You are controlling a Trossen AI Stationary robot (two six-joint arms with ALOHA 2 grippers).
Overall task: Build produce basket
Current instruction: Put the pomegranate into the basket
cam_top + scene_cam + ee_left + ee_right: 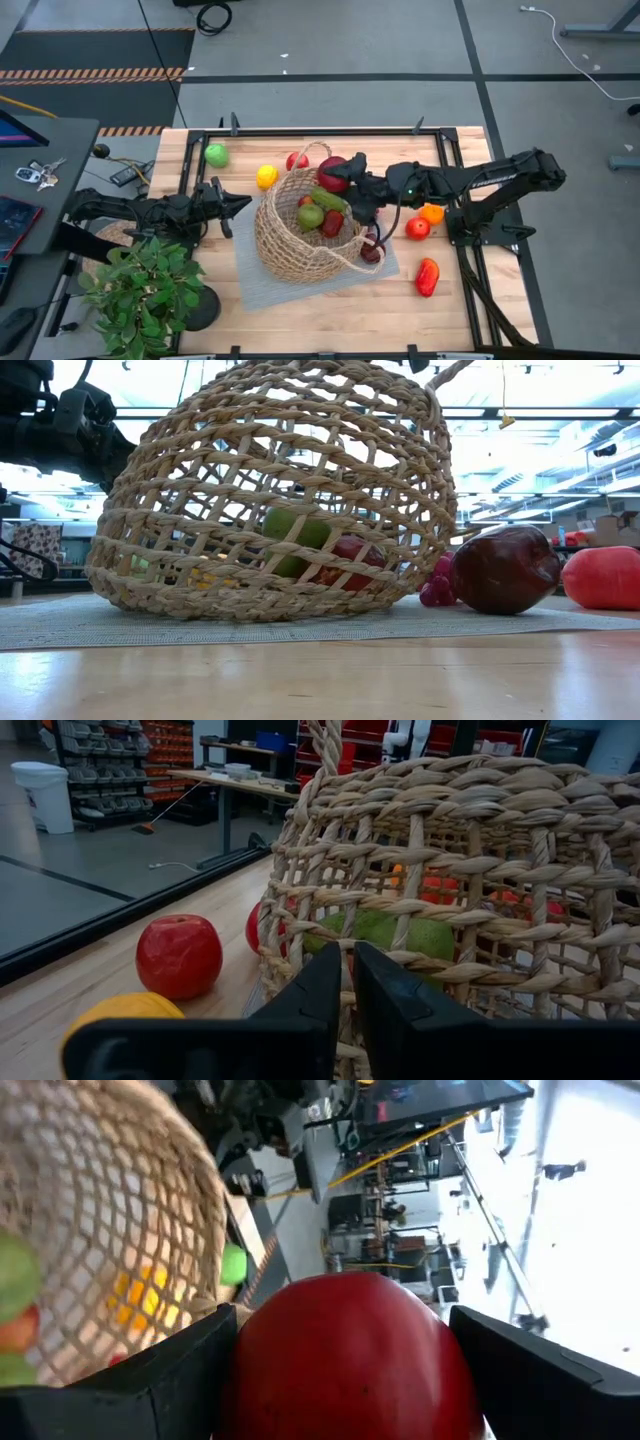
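I'm carrying a dark red apple [333, 174] in the right gripper [347, 172], clamped wide around it, over the rim of the basket [300, 250] on the mat; next I'm judging lower and release; left gripper [238, 204] closed, empty, beside the basket.

Basket [300, 235] fills mat centre; bare table [330, 315] along the near edge.

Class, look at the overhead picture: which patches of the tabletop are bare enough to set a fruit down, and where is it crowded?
Free: the front strip of table between the potted plant and the red pepper, and the far right corner. Crowded: around the basket on the grey mat, and to its right, where an orange and a red apple lie.
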